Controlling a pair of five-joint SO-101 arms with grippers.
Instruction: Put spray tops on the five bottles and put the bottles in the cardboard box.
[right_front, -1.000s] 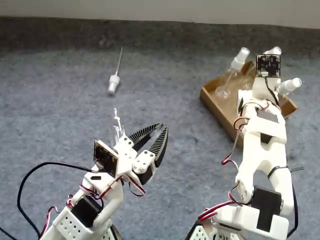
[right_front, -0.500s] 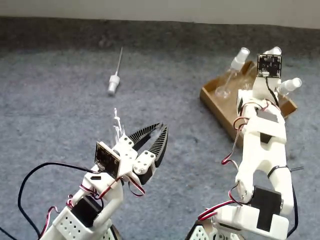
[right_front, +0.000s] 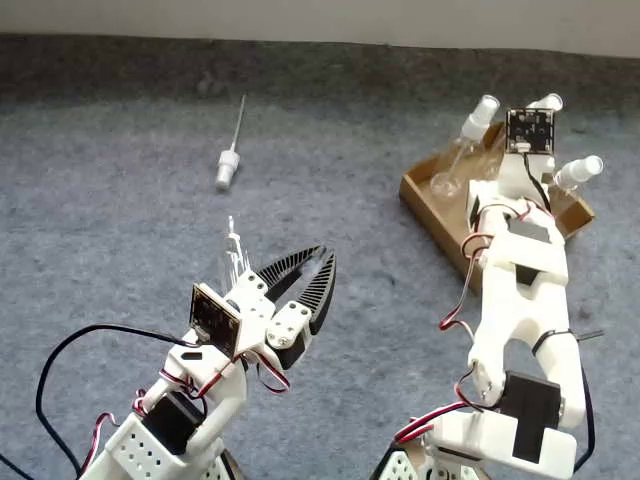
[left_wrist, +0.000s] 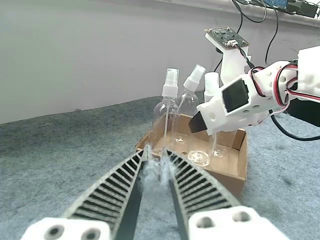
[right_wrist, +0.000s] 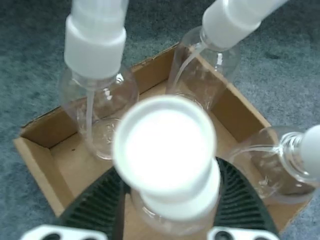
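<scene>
Overhead, left fingers (right_front: 322, 286) are shut, empty; right wrist view reveals right fingers (right_wrist: 94, 206) clamping a capped bottle (right_wrist: 167, 150)

Four bottles are counted in the right wrist view: a first bottle (right_wrist: 97, 95), a second bottle (right_wrist: 210, 55), a third bottle (right_wrist: 267, 170) and a fourth bottle (right_wrist: 167, 150). Four fitted spray tops (right_wrist: 95, 45) are counted, one per bottle. One loose spray top (right_front: 228, 166) is counted on the counter (right_front: 120, 220). One cardboard box (right_wrist: 45, 155) is seen. Two end effectors are counted: the left end effector (right_front: 325, 254) and the right end effector (right_wrist: 168, 170).
</scene>
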